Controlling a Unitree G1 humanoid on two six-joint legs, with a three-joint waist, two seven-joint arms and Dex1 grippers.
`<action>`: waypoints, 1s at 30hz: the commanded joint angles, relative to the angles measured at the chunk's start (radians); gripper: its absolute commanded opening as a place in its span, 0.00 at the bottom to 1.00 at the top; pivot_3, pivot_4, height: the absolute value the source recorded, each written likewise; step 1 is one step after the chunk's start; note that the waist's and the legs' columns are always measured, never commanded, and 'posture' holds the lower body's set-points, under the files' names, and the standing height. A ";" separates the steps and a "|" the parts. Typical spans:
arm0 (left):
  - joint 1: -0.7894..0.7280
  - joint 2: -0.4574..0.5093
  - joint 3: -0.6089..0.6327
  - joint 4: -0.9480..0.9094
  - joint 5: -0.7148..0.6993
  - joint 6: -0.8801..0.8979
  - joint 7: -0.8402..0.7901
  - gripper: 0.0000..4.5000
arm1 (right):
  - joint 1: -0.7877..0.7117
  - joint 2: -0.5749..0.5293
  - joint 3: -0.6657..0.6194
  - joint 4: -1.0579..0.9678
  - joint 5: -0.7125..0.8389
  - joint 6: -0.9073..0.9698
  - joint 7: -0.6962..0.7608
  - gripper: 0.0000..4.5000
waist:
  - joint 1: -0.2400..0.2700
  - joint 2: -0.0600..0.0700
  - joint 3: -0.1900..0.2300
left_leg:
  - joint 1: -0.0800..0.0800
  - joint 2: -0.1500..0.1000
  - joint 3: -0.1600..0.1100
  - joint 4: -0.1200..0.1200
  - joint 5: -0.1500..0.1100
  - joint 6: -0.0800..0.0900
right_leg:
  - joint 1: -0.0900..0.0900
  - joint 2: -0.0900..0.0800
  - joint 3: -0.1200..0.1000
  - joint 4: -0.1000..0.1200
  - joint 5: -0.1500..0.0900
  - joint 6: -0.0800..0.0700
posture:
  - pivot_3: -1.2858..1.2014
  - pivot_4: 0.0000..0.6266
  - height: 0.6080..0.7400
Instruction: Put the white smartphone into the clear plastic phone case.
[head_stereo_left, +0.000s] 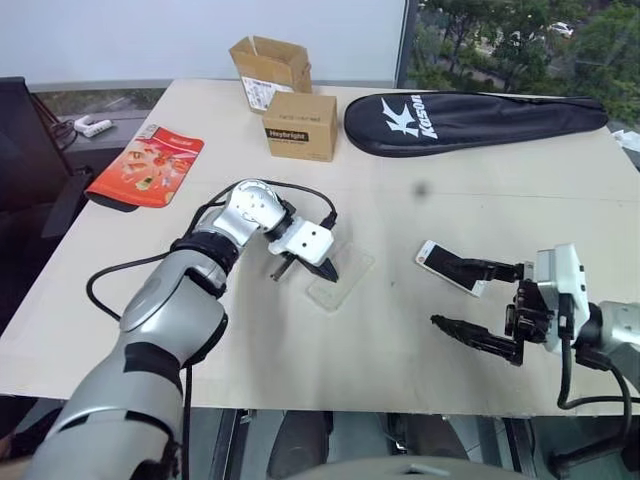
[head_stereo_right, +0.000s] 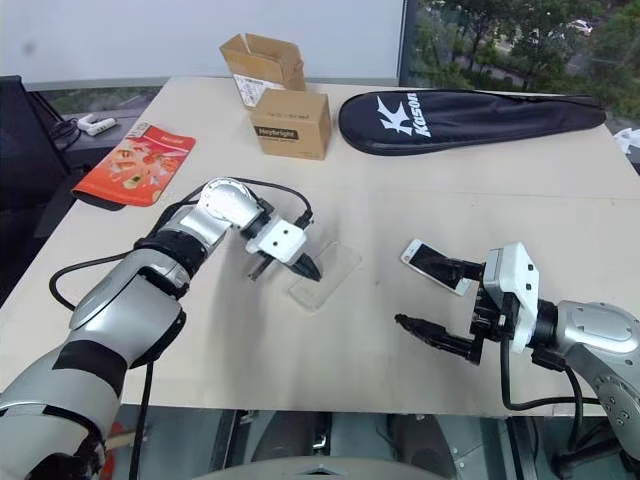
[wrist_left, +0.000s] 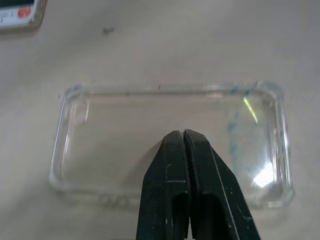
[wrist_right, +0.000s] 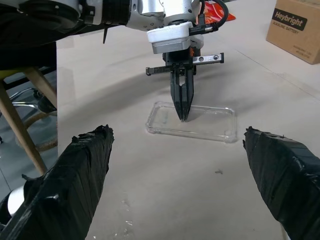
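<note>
The clear plastic phone case (head_stereo_left: 350, 276) lies flat near the middle of the table, open side up. My left gripper (head_stereo_left: 330, 272) is shut, and its joined black fingertips (wrist_left: 183, 145) point down into the case's inside; the right wrist view shows them standing in the case (wrist_right: 210, 122). The white smartphone (head_stereo_left: 432, 256) lies face up on the table to the right of the case. My right gripper (head_stereo_left: 447, 293) is open beside the phone, its upper finger (head_stereo_left: 490, 268) over the phone's near end and its lower finger (head_stereo_left: 470, 335) nearer the table's front edge. Nothing sits between its fingers.
At the back of the table stand an open cardboard box (head_stereo_left: 270, 62) and a shut Heybright box (head_stereo_left: 300, 125). A black racket cover (head_stereo_left: 470, 120) lies at the back right and a red packet (head_stereo_left: 145, 165) at the left edge. The table's front edge is close to my right gripper.
</note>
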 joint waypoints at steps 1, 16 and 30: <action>0.019 0.035 -0.012 -0.113 -0.065 0.049 -0.004 0.01 | -0.015 0.002 -0.010 -0.014 0.001 -0.023 0.003 1.00 | -0.001 0.000 0.000 | 0.000 0.000 0.000 0.000 0.000 0.000 | 0.000 0.000 0.000 0.000 0.000 0.000 | 0.52 0.24 0.94; -0.054 -0.082 0.164 0.077 0.041 -0.031 0.041 0.01 | -0.039 0.016 -0.002 -0.027 -0.006 -0.018 -0.028 1.00 | 0.007 -0.001 0.000 | -0.001 -0.001 0.000 0.000 0.000 0.000 | 0.000 0.000 0.000 -0.001 0.000 0.000 | 0.52 0.24 0.94; 0.256 0.117 0.501 -0.163 -0.009 0.151 0.039 0.01 | 0.052 0.070 0.072 -0.059 -0.132 -0.069 -0.096 1.00 | -0.018 0.000 0.000 | -0.001 0.000 -0.004 -0.001 0.000 0.000 | 0.000 0.000 -0.003 0.000 0.000 0.000 | 0.52 0.24 0.94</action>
